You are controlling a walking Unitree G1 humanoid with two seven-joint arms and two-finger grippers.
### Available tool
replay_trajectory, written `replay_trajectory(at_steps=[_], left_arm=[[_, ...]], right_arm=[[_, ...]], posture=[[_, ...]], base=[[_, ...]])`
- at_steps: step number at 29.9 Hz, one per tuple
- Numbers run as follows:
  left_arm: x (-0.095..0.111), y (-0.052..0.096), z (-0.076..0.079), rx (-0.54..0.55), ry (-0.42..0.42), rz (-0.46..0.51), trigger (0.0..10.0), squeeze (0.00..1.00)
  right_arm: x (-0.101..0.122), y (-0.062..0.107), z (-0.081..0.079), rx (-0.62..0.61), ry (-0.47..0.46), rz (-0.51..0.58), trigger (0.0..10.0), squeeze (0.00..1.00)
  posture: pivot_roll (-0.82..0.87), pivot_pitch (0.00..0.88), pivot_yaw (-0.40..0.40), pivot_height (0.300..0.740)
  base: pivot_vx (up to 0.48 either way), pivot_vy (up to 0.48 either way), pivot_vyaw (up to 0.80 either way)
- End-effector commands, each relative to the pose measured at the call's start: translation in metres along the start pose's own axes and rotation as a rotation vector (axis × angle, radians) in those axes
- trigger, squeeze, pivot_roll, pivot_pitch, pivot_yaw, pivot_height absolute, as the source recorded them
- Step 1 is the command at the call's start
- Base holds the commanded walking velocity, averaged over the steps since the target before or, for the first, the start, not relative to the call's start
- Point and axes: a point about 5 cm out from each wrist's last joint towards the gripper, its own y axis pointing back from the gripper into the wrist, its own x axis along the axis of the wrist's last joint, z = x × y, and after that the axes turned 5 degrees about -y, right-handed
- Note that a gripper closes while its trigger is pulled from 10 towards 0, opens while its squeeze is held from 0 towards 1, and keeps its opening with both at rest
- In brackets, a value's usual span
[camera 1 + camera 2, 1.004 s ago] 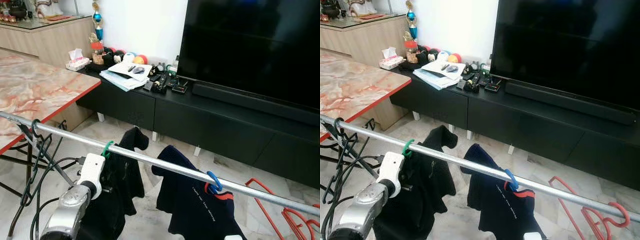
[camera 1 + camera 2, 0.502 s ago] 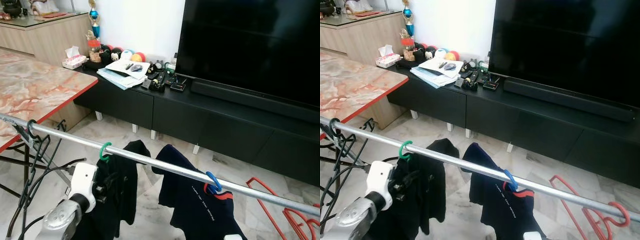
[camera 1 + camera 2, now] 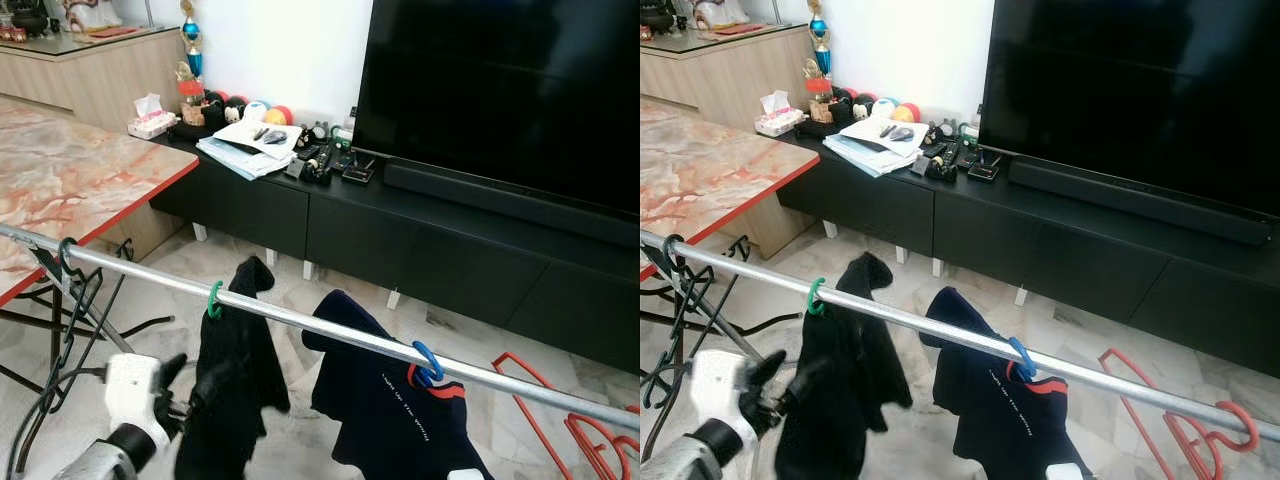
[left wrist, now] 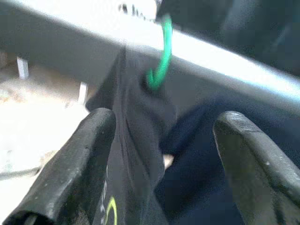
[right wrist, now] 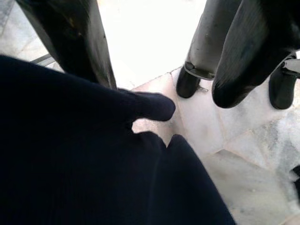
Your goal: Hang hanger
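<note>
Left gripper (image 4: 159, 164) sits low beside the black garment (image 3: 232, 385), its fingers (image 4: 79, 159) spread apart with nothing gripped between them. That garment hangs from a green hanger hook (image 3: 214, 299) looped over the metal rail (image 3: 330, 328). Further along the rail, a blue hook (image 3: 428, 363) carries a navy shirt (image 3: 395, 410). Right gripper (image 5: 154, 70) has its fingers parted above the navy cloth and the floor (image 5: 225, 140). Red hangers (image 3: 590, 430) hang at the rail's far right.

Left tool (image 4: 161, 154) agape, low.
</note>
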Motion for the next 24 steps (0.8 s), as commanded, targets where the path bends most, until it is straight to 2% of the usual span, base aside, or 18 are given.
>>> replay_trajectory(at_steps=[1,2,3,4,5,6,8,9,10,11,13,15,16,19,20,23,24], left_arm=[[0.005,0.005,-0.006,0.023,0.050,0.030,10.0,0.29],[0.006,0.007,-0.014,0.058,0.059,0.039,10.0,0.18],[0.001,0.008,-0.021,0.109,0.042,0.008,10.0,0.00],[-0.002,0.009,-0.027,0.142,0.031,-0.015,10.0,0.00],[-0.014,0.011,-0.037,0.205,-0.068,-0.097,10.0,0.00],[-0.023,0.012,-0.041,0.226,-0.111,-0.152,10.0,0.00],[-0.035,0.013,-0.046,0.254,-0.153,-0.223,10.0,0.00],[-0.047,0.015,-0.052,0.303,-0.170,-0.271,10.0,0.00],[-0.047,0.015,-0.052,0.303,-0.170,-0.271,10.0,0.00],[-0.056,0.016,-0.055,0.330,-0.138,-0.301,10.0,0.00],[-0.087,0.019,-0.060,0.381,-0.117,-0.433,10.0,0.00],[-0.110,0.025,-0.063,0.414,-0.147,-0.562,10.0,0.00],[-0.133,0.030,-0.059,0.391,-0.141,-0.655,10.0,0.00],[-0.153,0.037,-0.057,0.401,-0.145,-0.744,10.0,0.00],[-0.153,0.037,-0.057,0.401,-0.145,-0.744,10.0,0.00],[-0.178,0.053,-0.050,0.384,-0.185,-0.890,10.0,0.00],[-0.184,0.058,-0.048,0.385,-0.176,-0.923,10.0,0.00]], right_arm=[[0.002,0.000,0.003,-0.008,0.004,0.006,10.0,0.00],[0.002,0.000,0.003,-0.007,0.006,0.005,10.0,0.00],[0.002,0.000,0.003,-0.006,0.007,0.006,10.0,0.00],[0.002,0.000,0.003,-0.006,0.007,0.006,10.0,0.00],[0.003,0.000,0.003,-0.005,0.006,0.006,10.0,0.00],[0.003,0.000,0.003,-0.005,0.006,0.007,10.0,0.00],[0.003,0.000,0.003,-0.005,0.007,0.008,10.0,0.00],[0.003,0.000,0.002,-0.005,0.004,0.009,10.0,0.00],[0.003,0.000,0.002,-0.005,0.004,0.009,10.0,0.00],[0.003,0.000,0.002,-0.005,0.003,0.010,10.0,0.00],[0.004,0.000,0.002,-0.008,-0.002,0.012,10.0,0.00],[0.004,0.000,0.001,-0.009,-0.005,0.014,10.0,0.00],[0.004,0.000,0.001,-0.009,-0.009,0.015,10.0,0.00],[0.004,0.000,0.000,-0.010,-0.014,0.016,10.0,0.00],[0.004,0.000,0.000,-0.010,-0.014,0.016,10.0,0.00],[0.004,0.000,0.000,-0.013,-0.024,0.019,10.0,0.00],[0.004,0.000,0.000,-0.013,-0.027,0.019,10.0,0.00]], posture=[[0.22,0.000,-0.060,0.740],[0.22,0.000,-0.059,0.740],[0.22,0.000,-0.059,0.740],[0.22,0.000,-0.059,0.740],[0.22,0.000,-0.058,0.740],[0.22,0.000,-0.058,0.740],[0.22,0.000,-0.057,0.740],[0.22,0.000,-0.057,0.740],[0.22,0.000,-0.057,0.740],[0.21,0.000,-0.055,0.740],[0.21,0.000,-0.052,0.740],[0.20,0.000,-0.050,0.740],[0.19,0.000,-0.046,0.740],[0.19,0.000,-0.043,0.740],[0.19,0.000,-0.043,0.740],[0.18,0.000,-0.042,0.740],[0.18,0.000,-0.039,0.740]], base=[[0.000,0.000,0.00],[0.000,0.000,0.00],[0.000,0.000,0.00],[0.000,0.000,0.00],[0.000,0.000,0.00],[0.000,0.000,0.00],[0.000,0.000,0.00],[0.000,0.000,0.00],[0.000,0.000,0.00],[0.000,0.000,0.00],[0.000,0.000,0.00],[0.000,0.000,0.00],[0.000,0.000,0.00],[0.000,0.000,0.00],[0.000,0.000,0.00],[0.000,0.000,0.00],[0.000,0.000,0.00]])
